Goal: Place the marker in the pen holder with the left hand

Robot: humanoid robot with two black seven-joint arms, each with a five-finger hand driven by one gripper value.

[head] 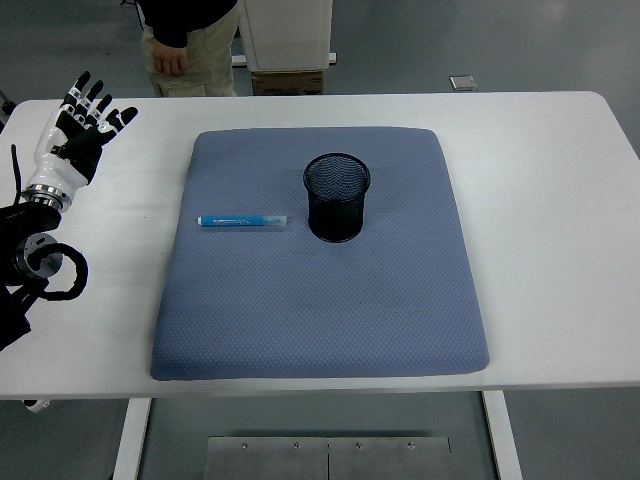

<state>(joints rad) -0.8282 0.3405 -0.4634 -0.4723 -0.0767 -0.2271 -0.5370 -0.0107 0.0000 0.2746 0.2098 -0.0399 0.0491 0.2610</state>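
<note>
Fingers of the left hand are spread and raised, holding nothing; the hand hovers over the table's far-left corner, well apart from the marker. I see no right hand in this view.

The marker lies flat on the grey-blue mat, lengthwise left to right, just to the left of the black mesh pen holder but not touching it. Its barrel is blue with pale print, one end blue at the left and the other end clear or whitish toward the holder. The holder stands upright on the mat's far half, its mouth open and, as far as I can tell, empty.

Risks I judge from here:
- The marker is thin and round, lying on a soft mat; a pinch arriving off-centre may roll it away or press it into the padding instead of lifting it.
- A grasp near one end would let the marker droop, so its tip could catch the holder's rim.
- The holder looks light; a sideways knock from hand or marker could tip or slide it.

A person stands beyond the white table, far edge; I would keep the arm's sweep low and inward.
</note>
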